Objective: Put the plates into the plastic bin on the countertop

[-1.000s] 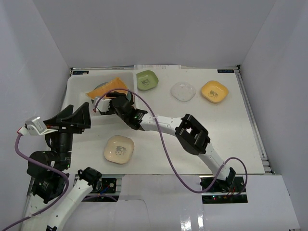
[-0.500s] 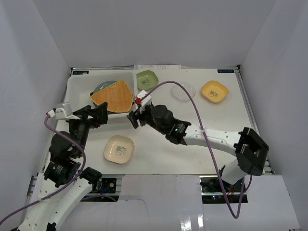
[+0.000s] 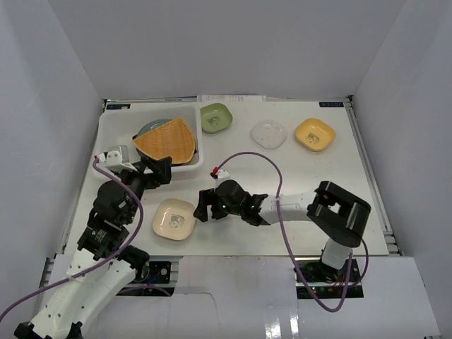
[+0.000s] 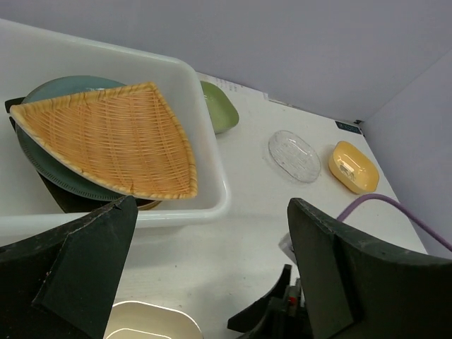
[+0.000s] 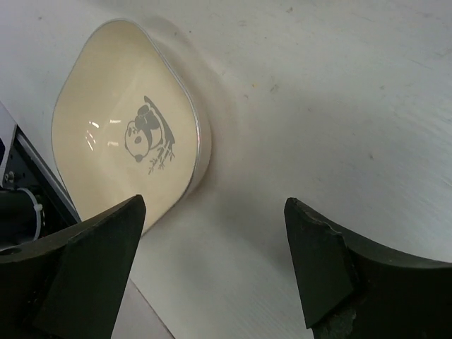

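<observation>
The left tool (image 3: 161, 171) hangs with its jaws spread wide and nothing between them, just short of the near wall of the bin (image 3: 111, 126). Ahead of it, inside the bin, a tan fan-shaped plate (image 3: 167, 140) lies on a blue-grey round plate (image 3: 150, 128). Behind that tool, towards the arm bases, a cream dish (image 3: 174, 218) with a panda print sits on the table (image 3: 332, 191). The right tool (image 3: 203, 210) is also wide open and empty. It is just beside the cream dish's right edge, and the dish lies off its left finger, not between the jaws. Well beyond it, a green dish (image 3: 215, 117), a clear dish (image 3: 269, 134) and a yellow dish (image 3: 314, 133) stand in a row.
</observation>
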Available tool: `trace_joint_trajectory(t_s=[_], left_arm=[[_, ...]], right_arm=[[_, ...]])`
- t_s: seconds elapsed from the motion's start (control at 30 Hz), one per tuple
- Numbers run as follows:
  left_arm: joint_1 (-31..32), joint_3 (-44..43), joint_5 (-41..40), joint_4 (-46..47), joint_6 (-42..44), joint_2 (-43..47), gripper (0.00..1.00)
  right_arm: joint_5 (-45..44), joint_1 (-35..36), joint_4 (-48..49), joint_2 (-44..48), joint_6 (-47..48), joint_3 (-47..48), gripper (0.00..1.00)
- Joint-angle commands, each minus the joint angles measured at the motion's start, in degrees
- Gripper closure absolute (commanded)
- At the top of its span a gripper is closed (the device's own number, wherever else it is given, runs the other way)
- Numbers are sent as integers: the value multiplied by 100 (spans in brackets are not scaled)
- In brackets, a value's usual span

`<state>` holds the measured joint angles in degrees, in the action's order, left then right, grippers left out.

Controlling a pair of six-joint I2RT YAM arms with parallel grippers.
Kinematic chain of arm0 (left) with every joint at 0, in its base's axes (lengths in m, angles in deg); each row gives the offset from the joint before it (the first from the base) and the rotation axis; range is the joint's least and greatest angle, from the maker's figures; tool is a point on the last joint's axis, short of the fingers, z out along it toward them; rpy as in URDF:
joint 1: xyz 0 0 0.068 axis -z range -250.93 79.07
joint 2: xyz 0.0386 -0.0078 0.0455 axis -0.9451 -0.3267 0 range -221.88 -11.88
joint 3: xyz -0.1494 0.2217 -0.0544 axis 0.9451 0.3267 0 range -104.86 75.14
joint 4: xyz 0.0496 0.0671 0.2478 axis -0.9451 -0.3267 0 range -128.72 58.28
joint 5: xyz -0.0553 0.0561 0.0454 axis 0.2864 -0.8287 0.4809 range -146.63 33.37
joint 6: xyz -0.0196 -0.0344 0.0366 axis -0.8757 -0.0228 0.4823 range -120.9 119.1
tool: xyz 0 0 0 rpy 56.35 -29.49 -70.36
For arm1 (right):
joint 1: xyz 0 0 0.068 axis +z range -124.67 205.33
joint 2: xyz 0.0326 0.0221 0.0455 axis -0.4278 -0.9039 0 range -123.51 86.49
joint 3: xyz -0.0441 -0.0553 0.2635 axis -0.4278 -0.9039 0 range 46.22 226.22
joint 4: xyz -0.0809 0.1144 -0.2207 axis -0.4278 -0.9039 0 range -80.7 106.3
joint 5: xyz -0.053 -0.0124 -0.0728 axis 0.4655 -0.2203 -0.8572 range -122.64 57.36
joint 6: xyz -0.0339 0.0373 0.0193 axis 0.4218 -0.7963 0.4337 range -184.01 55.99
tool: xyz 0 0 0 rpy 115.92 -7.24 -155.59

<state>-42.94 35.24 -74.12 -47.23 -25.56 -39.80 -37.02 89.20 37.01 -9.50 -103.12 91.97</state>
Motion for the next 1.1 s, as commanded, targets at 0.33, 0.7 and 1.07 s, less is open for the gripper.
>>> trace_joint_trajectory(t_s=[0.33,0.7,1.07], left_arm=[[-30,9,-245,-23,269,-56,2],[-355,-18,-131,39,182,138,2],[-434,43,-456,13,111,524,2]], right_arm=[[-96,-121,505,-107,-678,-100,92],[-63,-1210,-1253,2200,1432,1099,92],[-195,-1765,-2711,-2349,2391,6380,92]])
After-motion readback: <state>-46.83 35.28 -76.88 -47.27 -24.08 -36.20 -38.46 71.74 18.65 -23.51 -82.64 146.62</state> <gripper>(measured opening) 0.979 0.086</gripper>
